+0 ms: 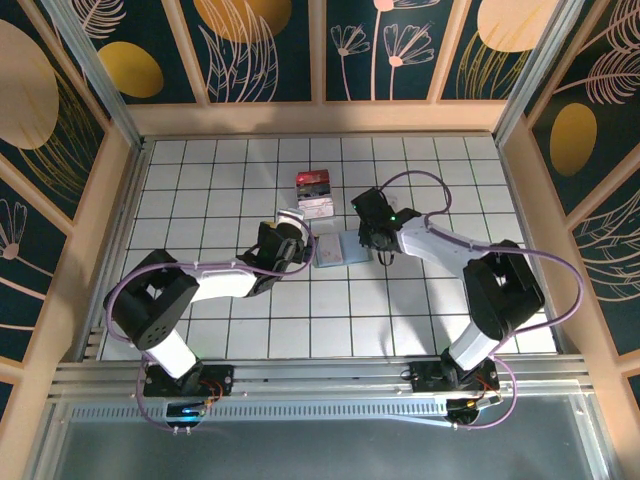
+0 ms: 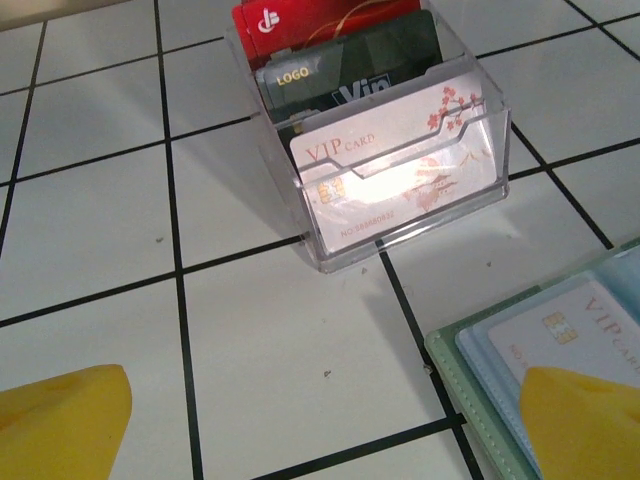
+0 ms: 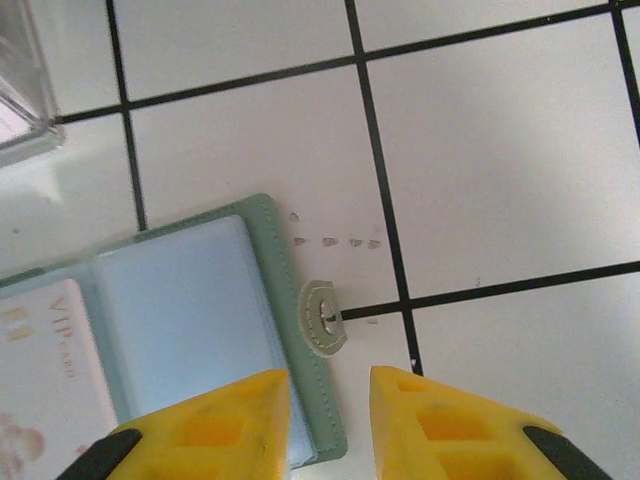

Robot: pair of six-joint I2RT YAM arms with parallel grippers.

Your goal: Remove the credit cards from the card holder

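The card holder (image 1: pixel 333 252) lies open and flat on the tiles, pale green rim with blue sleeves (image 3: pixel 180 320). A white VIP credit card (image 3: pixel 40 360) sits in its left sleeve, also seen in the left wrist view (image 2: pixel 590 325). My right gripper (image 3: pixel 330 385) hangs over the holder's right edge, jaws narrow but apart: one finger over the blue sleeve, the other over bare tile. Its snap tab (image 3: pixel 323 318) lies just ahead of the gap. My left gripper (image 2: pixel 325 400) stands wide open and empty, left of the holder (image 2: pixel 450 362).
A clear plastic box (image 2: pixel 400 225) stands just beyond the holder, holding a red card (image 2: pixel 300 20), a dark card (image 2: pixel 350 70) and a white VIP card (image 2: pixel 400 170). In the top view the box (image 1: pixel 314 195) stands between both grippers. Wooden walls ring the tiled table.
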